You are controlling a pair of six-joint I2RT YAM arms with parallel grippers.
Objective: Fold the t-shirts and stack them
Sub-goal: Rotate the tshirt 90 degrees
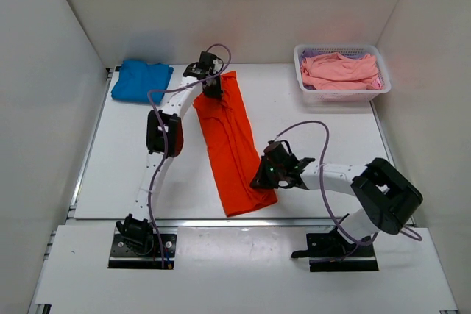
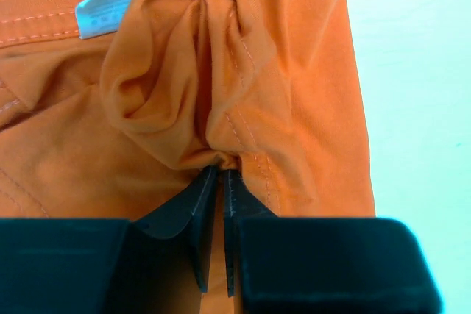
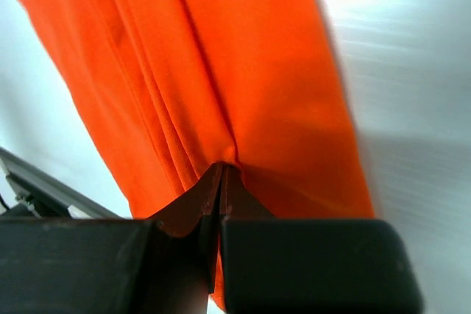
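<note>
Left of the basket [image 1: 342, 96], the orange t-shirt [image 1: 232, 141] is clamped by the left gripper [image 2: 219, 173] and, seemingly, by the right gripper [image 3: 222, 167].

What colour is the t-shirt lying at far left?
Bright blue; the t-shirt shows best in top external view.

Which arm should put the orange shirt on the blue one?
Probably left: the left gripper pinches the orange shirt's far end, beside the blue shirt; the right gripper holds the near end.
</note>
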